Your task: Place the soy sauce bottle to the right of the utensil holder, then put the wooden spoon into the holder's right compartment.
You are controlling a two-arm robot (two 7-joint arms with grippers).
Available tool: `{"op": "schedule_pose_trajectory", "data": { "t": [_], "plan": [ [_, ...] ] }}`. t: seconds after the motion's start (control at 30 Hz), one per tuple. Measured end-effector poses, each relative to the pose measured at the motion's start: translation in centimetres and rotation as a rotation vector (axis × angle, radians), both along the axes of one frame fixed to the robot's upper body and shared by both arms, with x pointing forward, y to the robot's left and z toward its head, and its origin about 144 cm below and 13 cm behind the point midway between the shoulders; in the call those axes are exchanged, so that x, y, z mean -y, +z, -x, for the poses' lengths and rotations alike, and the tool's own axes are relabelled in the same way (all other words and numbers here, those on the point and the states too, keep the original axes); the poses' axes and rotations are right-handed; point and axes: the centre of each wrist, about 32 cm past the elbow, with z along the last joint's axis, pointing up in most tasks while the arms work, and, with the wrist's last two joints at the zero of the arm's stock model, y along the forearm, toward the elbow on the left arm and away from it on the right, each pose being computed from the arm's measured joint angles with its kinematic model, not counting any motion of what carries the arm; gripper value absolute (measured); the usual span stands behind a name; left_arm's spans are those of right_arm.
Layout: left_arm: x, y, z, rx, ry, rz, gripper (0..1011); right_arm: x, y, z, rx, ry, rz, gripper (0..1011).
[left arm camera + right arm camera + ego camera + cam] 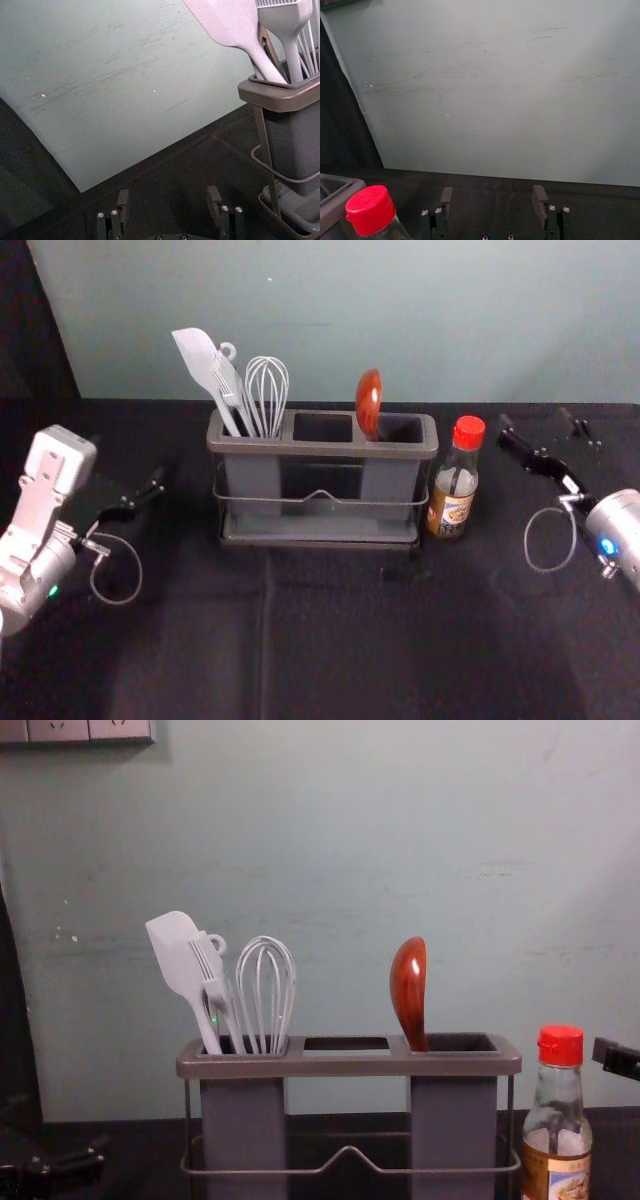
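On either side of the worktop (pixel 340 650), the left gripper (pixel 168 197) and right gripper (pixel 493 195) hold their fingers spread and empty, presumably because both placements look finished. Just right of the utensil holder (pixel 320 449) stands the glass soy sauce bottle (pixel 453 492), while the glossy wooden spoon (pixel 409 990) rests bowl-up in the right compartment (pixel 465 1043), likely steadied by its walls.

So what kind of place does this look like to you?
Probably a robot test bench set up like a kitchen counter: black cloth, a grey plastic utensil holder and a red-capped glass sauce bottle between two robot arms.
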Motion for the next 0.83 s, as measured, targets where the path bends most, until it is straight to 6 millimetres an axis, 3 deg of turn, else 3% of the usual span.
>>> {"op": "schedule_pose_trajectory", "data": {
  "t": [0.83],
  "plan": [
    [0.0, 0.0, 0.0, 0.0, 0.0, 0.0, 1000, 0.01, 0.04, 0.02, 0.001, -0.001, -0.001, 1004]
  ]
}}
